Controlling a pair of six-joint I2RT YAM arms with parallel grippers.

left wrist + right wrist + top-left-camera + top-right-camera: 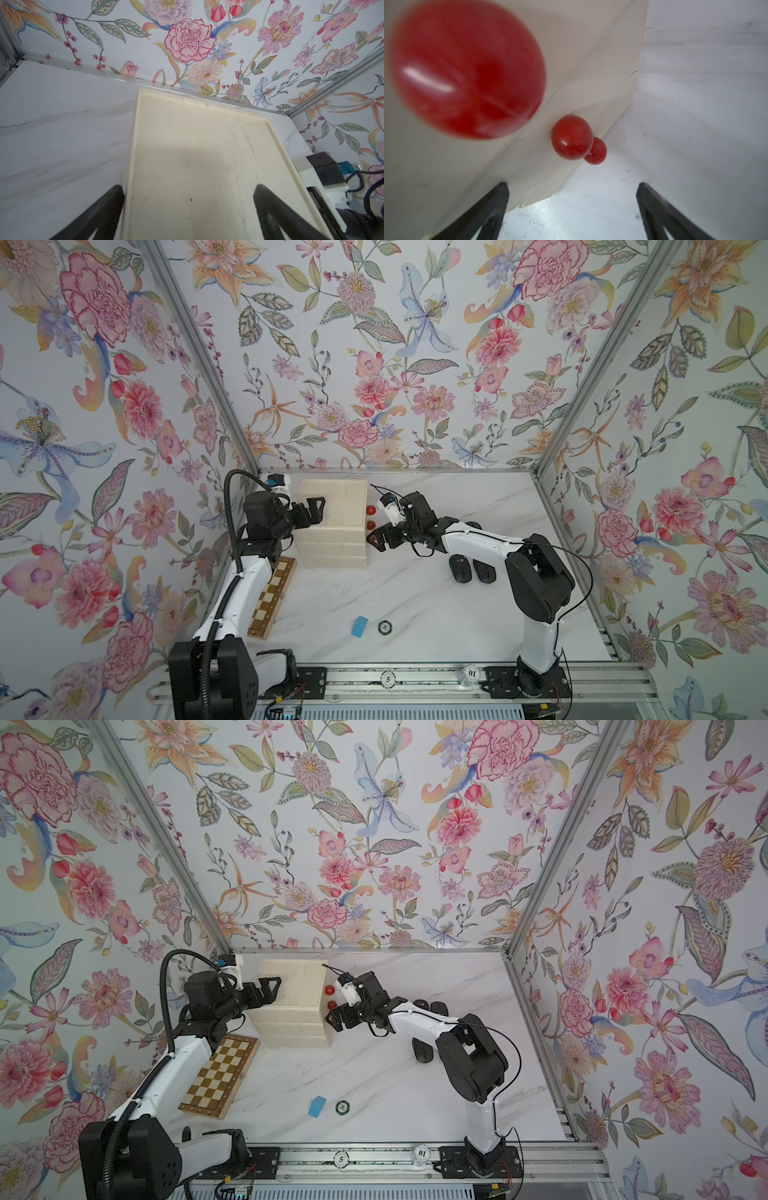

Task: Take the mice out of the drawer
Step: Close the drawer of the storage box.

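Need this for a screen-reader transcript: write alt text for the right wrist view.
The open right gripper faces the cream drawer unit, whose nearest red knob looms large and blurred; two more red knobs show farther along its front. White marble table fills the rest.

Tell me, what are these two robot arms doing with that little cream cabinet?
The job is taking mice out of the drawer cabinet. The left gripper sits open over its top, perhaps steadying it. The right gripper, also open, is at the red knobs on its side, gripping none. The drawers look shut; four black mice lie on the table.
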